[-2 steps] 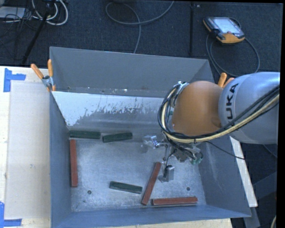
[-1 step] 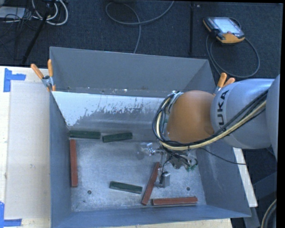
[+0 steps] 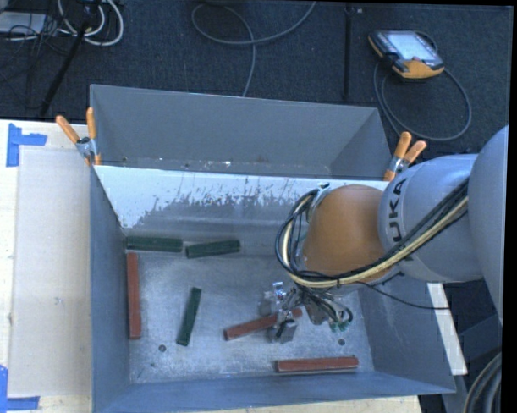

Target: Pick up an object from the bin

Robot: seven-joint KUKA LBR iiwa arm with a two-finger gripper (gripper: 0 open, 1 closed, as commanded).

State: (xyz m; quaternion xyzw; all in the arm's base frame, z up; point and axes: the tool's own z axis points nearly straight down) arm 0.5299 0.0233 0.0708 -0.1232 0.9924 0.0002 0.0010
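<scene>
The short red-brown stick (image 3: 247, 329) lies flat on the floor of the bin (image 3: 235, 141), and we take it as the piece in play because the gripper (image 3: 281, 324) is down over its right-hand half. Its long axis runs nearly across the view, rising a little toward the right. Most of its length therefore stretches away from the gripper toward the view's left and slightly down. That offset is what the coming move turns on, in our judgement. A grasp taken here would catch the stick a little right of its middle, and it could swing or slip as it rises. We cannot tell whether the gripper is open or closed, nor whether it already has the stick, since the wrist hardware hides the contact.

Below this stick and a little to its right lies a longer red-brown stick (image 3: 316, 363), near but apart from it and almost level across the view. To the stick's left a dark green stick (image 3: 189, 316) stands nearly upright in the view, clear of it. Farther left a long red-brown stick (image 3: 133, 294) lies along the bin's wall. Above the short stick, well apart, two more dark green sticks (image 3: 154, 244) (image 3: 213, 249) lie almost end to end.
</scene>
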